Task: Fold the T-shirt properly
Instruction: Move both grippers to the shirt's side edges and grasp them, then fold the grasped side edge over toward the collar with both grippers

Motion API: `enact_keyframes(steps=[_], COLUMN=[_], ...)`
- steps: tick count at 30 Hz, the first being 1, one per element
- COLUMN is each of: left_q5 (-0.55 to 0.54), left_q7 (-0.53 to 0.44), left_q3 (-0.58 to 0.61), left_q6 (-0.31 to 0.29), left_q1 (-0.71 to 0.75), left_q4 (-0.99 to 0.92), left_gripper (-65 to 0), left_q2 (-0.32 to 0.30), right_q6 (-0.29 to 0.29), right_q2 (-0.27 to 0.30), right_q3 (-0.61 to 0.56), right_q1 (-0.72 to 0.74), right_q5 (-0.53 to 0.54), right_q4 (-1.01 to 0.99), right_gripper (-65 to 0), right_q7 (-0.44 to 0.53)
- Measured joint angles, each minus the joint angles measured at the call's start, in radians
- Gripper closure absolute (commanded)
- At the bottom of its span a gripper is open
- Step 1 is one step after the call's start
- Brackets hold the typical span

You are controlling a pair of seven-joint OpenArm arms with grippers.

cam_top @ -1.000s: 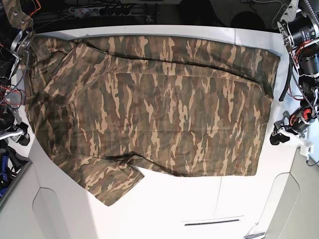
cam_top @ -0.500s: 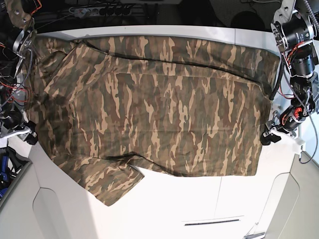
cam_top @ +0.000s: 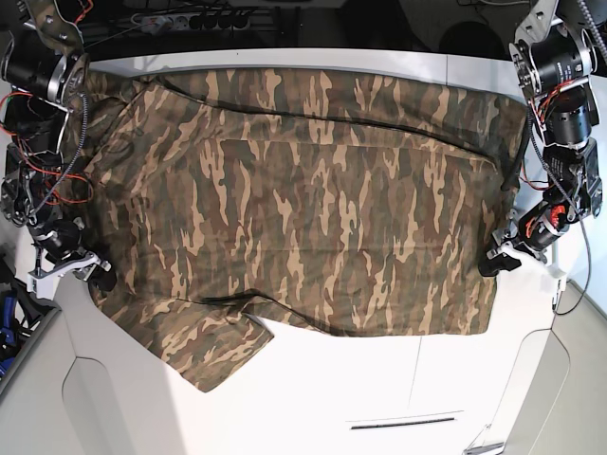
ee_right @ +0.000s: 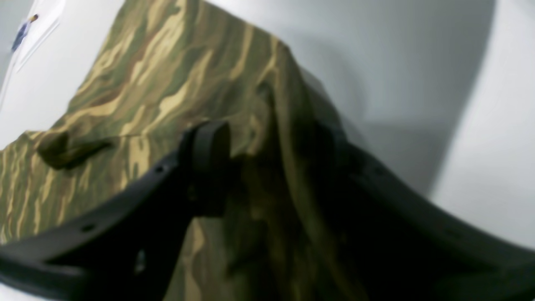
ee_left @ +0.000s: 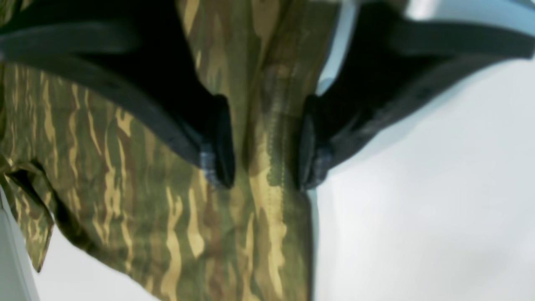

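Both grippers straddle opposite side edges of the T-shirt (cam_top: 303, 209) spread across the white table (cam_top: 398, 379), left gripper (ee_left: 261, 142) parted around the hem, right gripper (ee_right: 271, 167) agape over bunched cloth, neither pinching yet; next, close and lift together.

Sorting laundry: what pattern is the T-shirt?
Brown, tan and olive camouflage on the T-shirt; clearest in base view.

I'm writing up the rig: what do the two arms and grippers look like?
Both arms are bare black-and-silver motor housings strung with loose red and black cables. The left gripper and right gripper have curved matte-black fingers ending in flat black pads.
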Motion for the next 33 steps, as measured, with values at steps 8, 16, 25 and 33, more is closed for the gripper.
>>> enact_keyframes(steps=[8, 16, 25, 33], left_q5=[0.005, 0.011, -0.167, -0.29], left_q7=[0.005, 0.034, 0.262, 0.446], left_q3=[0.057, 0.059, 0.059, 0.06], left_q6=[-0.003, -0.003, -0.003, -0.003], left_q1=[-0.011, -0.017, -0.016, -0.001], left_q4=[0.0, 0.017, 0.121, 0.24], left_gripper=[-8.3, -1.4, -1.2, -1.2], left_q2=[0.002, -0.014, -0.084, -0.093], right_q6=[0.0, 0.008, -0.001, 0.0], right_q2=[-0.003, -0.005, -0.002, 0.01], right_q3=[0.0, 0.0, -0.006, -0.006], right_q1=[0.002, -0.001, -0.049, -0.167], right_q5=[0.004, 0.005, 0.101, 0.175], right_q4=[0.002, 0.032, 0.222, 0.45], right_gripper=[-7.4, 0.0, 0.0, 0.0], right_q7=[-0.05, -0.119, -0.367, -0.444])
